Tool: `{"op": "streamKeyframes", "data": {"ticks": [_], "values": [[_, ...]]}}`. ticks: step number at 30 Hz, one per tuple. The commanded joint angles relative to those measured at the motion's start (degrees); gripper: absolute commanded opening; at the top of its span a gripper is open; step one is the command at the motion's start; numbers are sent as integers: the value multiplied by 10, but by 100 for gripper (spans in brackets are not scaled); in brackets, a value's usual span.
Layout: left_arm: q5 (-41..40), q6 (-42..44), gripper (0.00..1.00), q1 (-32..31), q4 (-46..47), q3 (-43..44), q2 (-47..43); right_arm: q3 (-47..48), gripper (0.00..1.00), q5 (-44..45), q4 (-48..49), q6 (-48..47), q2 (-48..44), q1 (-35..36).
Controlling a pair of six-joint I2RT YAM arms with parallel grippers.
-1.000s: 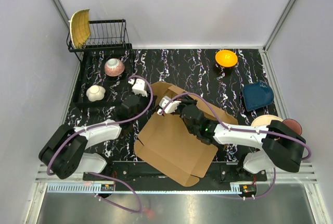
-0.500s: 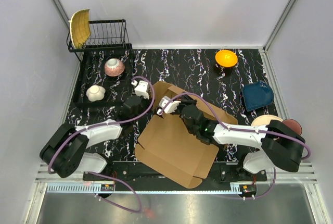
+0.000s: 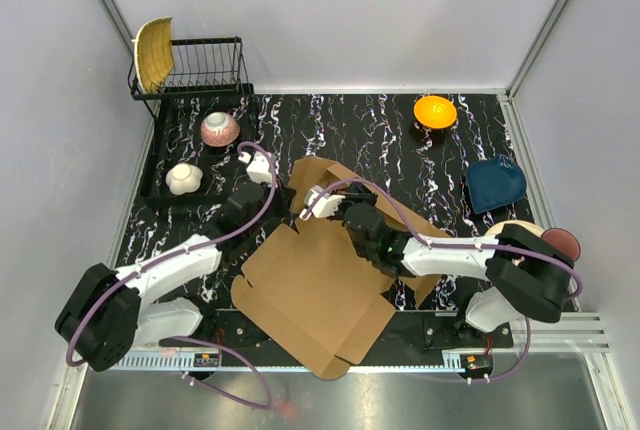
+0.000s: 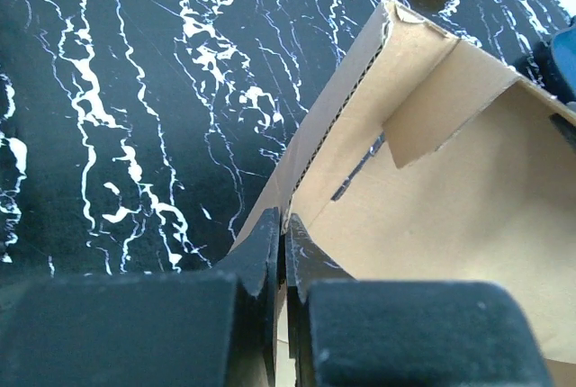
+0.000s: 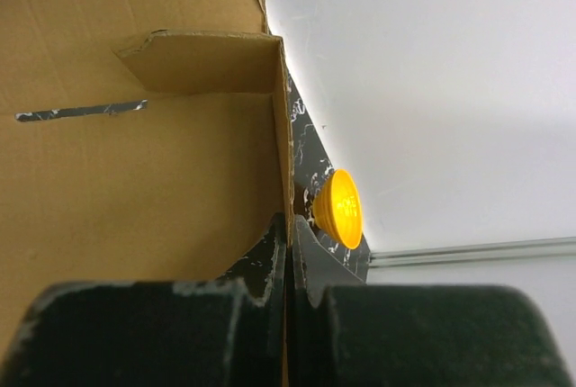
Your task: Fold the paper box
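- Overhead, the paper box (image 3: 310, 295) lies mostly flat on the near middle of the marbled black table (image 3: 400, 140), and its near corner hangs past the table's near edge.
- Both arms meet at the box's far end, where flaps stand up. The left gripper (image 3: 272, 200) is at the left flap, and the right gripper (image 3: 335, 212) is just to its right.
- An orange bowl (image 3: 435, 110) sits far right, well apart from the box.
- From the left wrist, the left gripper (image 4: 283, 225) is pinched tight on the thin edge of a raised cardboard wall (image 4: 450, 189).
- From the right wrist, the right gripper (image 5: 290, 225) is likewise clamped on an upright box wall (image 5: 135, 180), with the orange bowl (image 5: 337, 207) beyond.
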Motion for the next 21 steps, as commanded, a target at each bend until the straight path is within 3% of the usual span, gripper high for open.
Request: {"op": "streamKeyframes", "data": {"ticks": [1,7,21], "values": [[-17,-70,0,-16,58,27,-32,-13,0,46,40,-15,19,4],[-48,-98,0,-55,111,-20,-31,-21,0,59,112,-72,19,6],[-88,-158,0,-105,222,-96,26,-39,0,62,180,-148,10,30]]}}
